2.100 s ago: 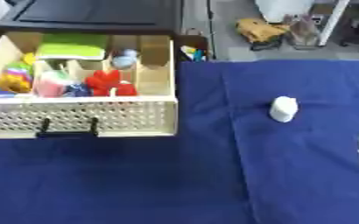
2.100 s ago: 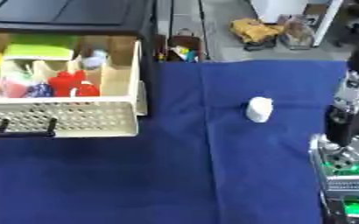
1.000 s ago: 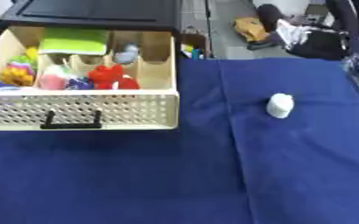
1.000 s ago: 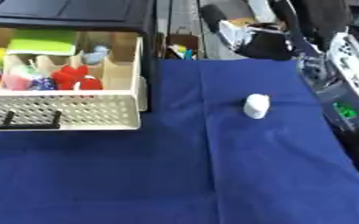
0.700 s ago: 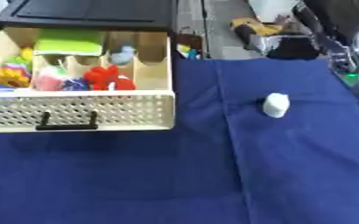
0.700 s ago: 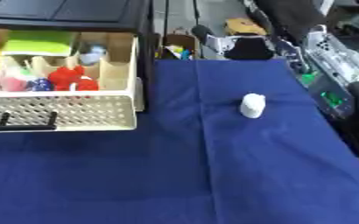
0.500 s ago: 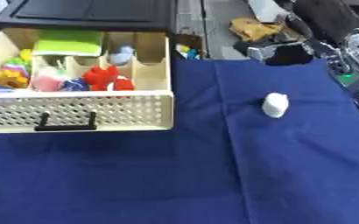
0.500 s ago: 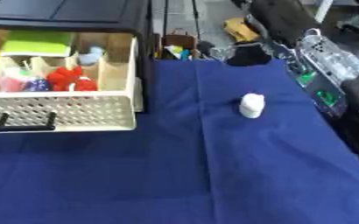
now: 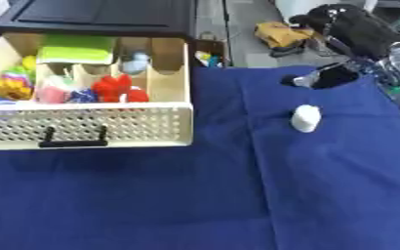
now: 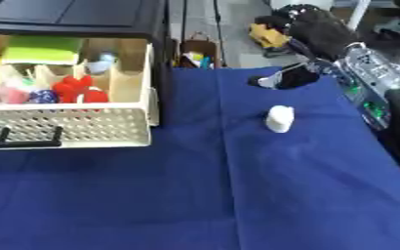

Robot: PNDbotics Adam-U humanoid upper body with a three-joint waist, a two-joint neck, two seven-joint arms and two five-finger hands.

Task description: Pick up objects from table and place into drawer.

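Far to the left of your right hand, the cream drawer [image 9: 110,128] stands pulled out from a black cabinet [image 9: 101,17], its perforated front and black handle [image 9: 71,139] facing you. It is open this way so things can be dropped in from above. Its compartments already hold a green block [image 9: 75,49] at the back, a pale blue piece [image 9: 135,62], a yellow toy [image 9: 11,83] and a red toy [image 9: 114,88].

The blue cloth [image 9: 203,195] covers the table between the drawer and your hand. The one thing left out on it is a small white object [image 9: 306,118], standing upright, just below and slightly left of your right hand and well apart from the drawer. It seems to be the next thing to pick up.

Your right hand [image 10: 293,78] comes in from the upper right, hanging near the far edge of the cloth, close to the white object but not touching it. Whether its fingers are spread or curled cannot be told; only a dark shape with a pale tip shows. Your left hand is in neither view.

The right eye view shows more of the right arm [image 10: 366,66], its silver casing with green lights running down the right edge. The left eye view shows more of the drawer's left compartments, including the yellow toy.
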